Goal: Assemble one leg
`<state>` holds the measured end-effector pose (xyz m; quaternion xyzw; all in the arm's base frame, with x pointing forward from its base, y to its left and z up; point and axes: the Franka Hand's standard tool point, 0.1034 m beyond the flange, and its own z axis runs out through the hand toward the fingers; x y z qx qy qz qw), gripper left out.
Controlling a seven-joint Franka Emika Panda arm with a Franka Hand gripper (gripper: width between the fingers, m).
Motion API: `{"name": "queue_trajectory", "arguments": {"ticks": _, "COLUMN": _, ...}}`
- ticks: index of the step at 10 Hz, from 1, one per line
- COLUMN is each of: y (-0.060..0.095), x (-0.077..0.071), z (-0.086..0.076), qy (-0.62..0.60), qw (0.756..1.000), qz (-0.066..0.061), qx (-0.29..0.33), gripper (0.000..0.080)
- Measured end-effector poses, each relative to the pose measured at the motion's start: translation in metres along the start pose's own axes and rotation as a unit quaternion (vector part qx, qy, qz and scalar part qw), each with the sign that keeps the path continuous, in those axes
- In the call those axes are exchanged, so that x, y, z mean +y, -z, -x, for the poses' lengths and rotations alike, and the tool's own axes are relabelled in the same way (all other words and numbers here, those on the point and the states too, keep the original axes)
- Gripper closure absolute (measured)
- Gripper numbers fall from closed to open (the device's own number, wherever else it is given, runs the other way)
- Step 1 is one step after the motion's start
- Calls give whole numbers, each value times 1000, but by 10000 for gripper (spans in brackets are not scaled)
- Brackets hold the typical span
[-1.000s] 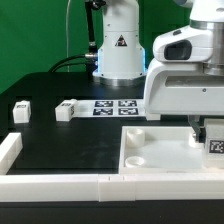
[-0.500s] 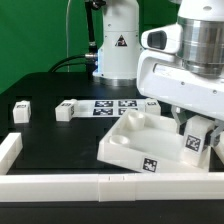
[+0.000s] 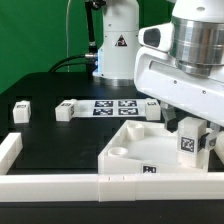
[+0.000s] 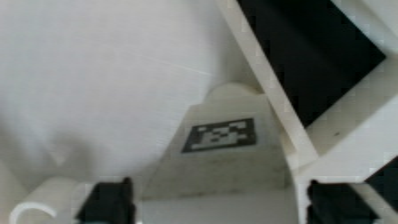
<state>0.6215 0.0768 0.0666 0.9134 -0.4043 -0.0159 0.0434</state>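
Tilted panel (image 3: 140,150) now sits flatter at bench (image 3: 60,140) five o'clock, fingers (image 4: 118,197) apart, gripping nothing visible; legs (image 3: 66,109) untouched.

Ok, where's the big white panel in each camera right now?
Exterior view: the white panel sits low at the exterior view's right, beside the front rail, under the gripper.
Wrist view: the panel fills most of the picture.
Shared landmark: a black-and-white tag on the upright block in the panel's corner.
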Motion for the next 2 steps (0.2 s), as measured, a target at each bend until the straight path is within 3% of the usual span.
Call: {"name": "queue_trajectory", "arguments": {"ticks": 2, "y": 0, "x": 0, "z": 0, "qy": 0, "qw": 1000, "qz": 0, "qx": 0, "gripper": 165}}
